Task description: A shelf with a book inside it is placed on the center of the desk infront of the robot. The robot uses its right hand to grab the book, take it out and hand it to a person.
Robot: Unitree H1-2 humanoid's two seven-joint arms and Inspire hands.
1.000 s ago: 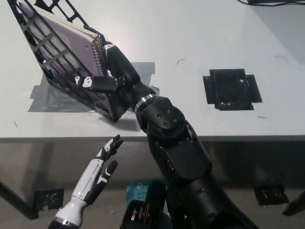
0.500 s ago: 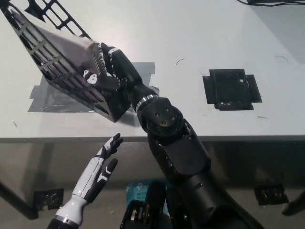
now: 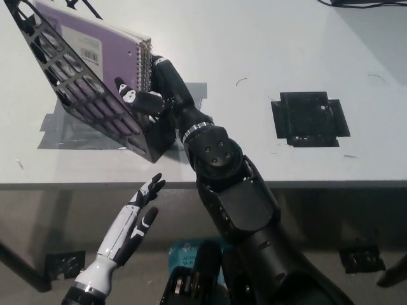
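Note:
A black lattice shelf [image 3: 48, 63] stands tilted at the table's left, with a purple spiral-bound book [image 3: 95, 60] inside it. The book's wire spine faces right and its top pokes above the shelf. My black right hand [image 3: 149, 89] is at the book's spine edge, one finger across the purple cover and the rest behind the spine, shut on the book. My white left hand [image 3: 137, 219] hangs below the table's front edge, fingers apart and holding nothing.
Grey tape [image 3: 60, 130] lies under the shelf on the white table [image 3: 254, 38]. A black square patch [image 3: 310, 119] is taped to the table at the right. A cable [image 3: 362, 3] runs along the far right edge.
The book has tilted to the right in the shelf, its purple cover now showing more. My right hand has shifted down and right along the spine. The left hand has barely moved.

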